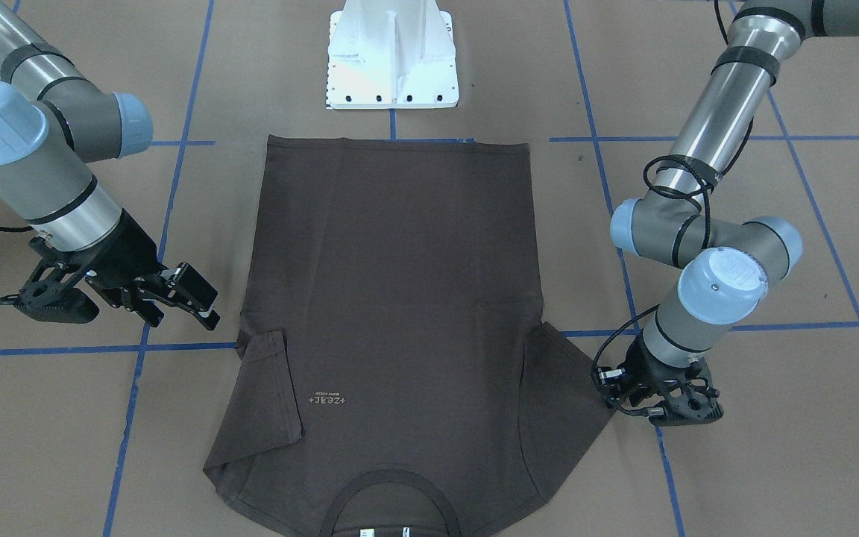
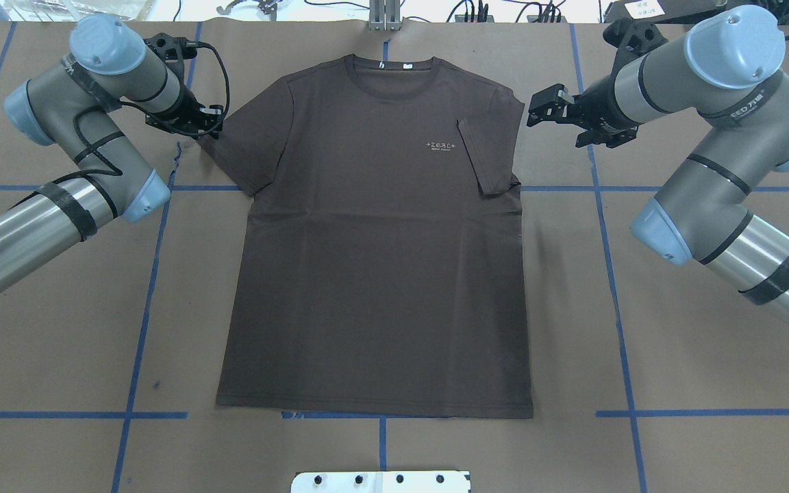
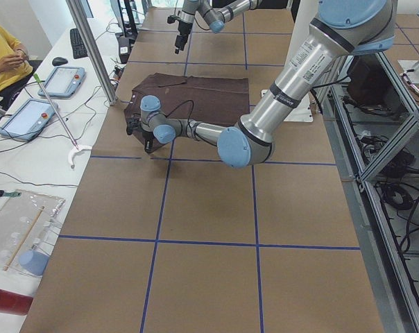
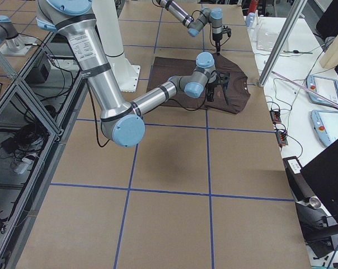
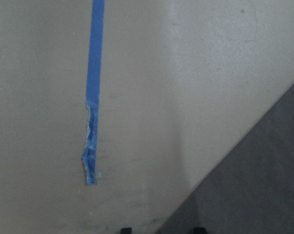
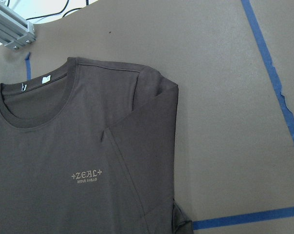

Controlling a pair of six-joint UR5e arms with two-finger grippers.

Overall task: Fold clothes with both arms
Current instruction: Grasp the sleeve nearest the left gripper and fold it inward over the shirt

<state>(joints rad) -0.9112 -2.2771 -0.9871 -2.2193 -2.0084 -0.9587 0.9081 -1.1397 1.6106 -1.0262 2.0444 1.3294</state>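
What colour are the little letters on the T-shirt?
Pale tan. The letters on the dark brown T-shirt show best in the right wrist view.

Brown surface [image 2: 38, 329], marked into squares by blue tape lines [image 2: 146, 308]. A dark brown T-shirt [image 2: 374, 274] lies flat on it, front up, one sleeve folded inward. The white pedestal base [image 1: 392, 56] stands just beyond the hem.

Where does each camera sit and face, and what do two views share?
Front-facing: across the table, facing white base; T-shirt collar nearest; left arm at picture-right, right arm opposite.
Overhead: behind the robot, looking forward-down; collar farthest, both arms.
Exterior left: table end; left arm near.
Exterior right: opposite end; right arm near.
Left wrist: down on blue tape, shirt edge; fingertips barely.
Right wrist: down on folded sleeve, logo; no gripper.
Shared: overhead, right wrist show that sleeve.
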